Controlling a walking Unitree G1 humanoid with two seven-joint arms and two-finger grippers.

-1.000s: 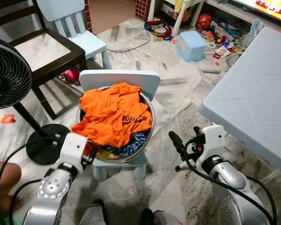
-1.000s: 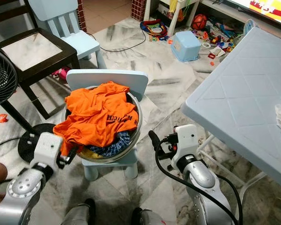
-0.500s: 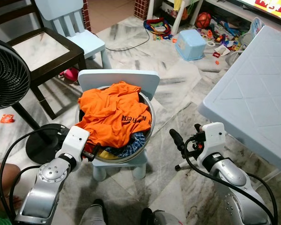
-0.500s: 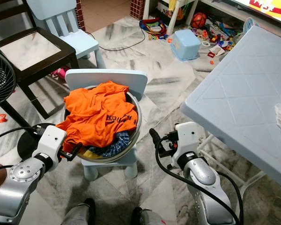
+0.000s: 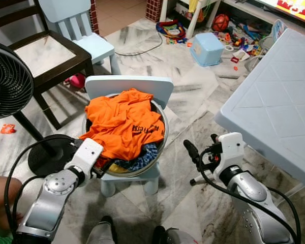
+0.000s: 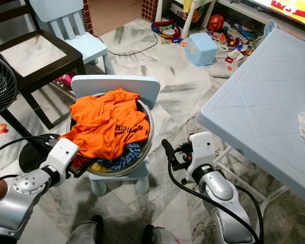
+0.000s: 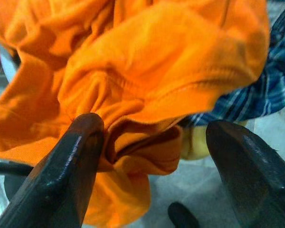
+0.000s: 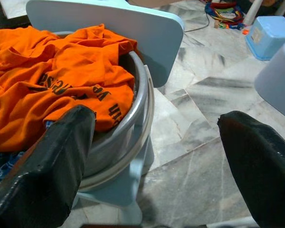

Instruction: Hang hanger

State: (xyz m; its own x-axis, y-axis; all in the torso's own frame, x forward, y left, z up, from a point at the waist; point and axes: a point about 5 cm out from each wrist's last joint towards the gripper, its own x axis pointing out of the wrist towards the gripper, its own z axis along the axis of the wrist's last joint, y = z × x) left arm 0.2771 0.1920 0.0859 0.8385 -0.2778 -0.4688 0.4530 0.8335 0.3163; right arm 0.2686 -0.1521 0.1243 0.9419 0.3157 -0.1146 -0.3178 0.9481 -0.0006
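A metal basin (image 5: 161, 133) is being carried on the seat of a small light-blue child's chair (image 5: 129, 87), a placement that is raising the laundry off the marble floor (image 5: 193, 91) and putting it within reach of both arms. The basin is being filled to overflowing: an orange T-shirt (image 5: 124, 124) with dark lettering is lying on top and spilling over the near rim, and a blue plaid garment (image 5: 142, 155) and something yellow are being glimpsed beneath it. The left hand (image 7: 147, 156) is being held wide open at the near rim of the basin, one finger (image 7: 69, 171) touching a hanging fold of the orange T-shirt and the other standing apart beside the plaid cloth; nothing is yet being gripped, and the posture is being judged as a reach for that fold. The right hand (image 8: 166, 156) is being held open and empty just beside the basin, between the chair and the light-blue plastic bench (image 5: 274, 101), apparently kept in waiting. No hanger can be made out in these pictures, so where the task's thing is cannot be told; the task is being judged as barely begun. A standing fan (image 5: 7, 81) and scattered toys (image 5: 234, 46) are being left well apart.
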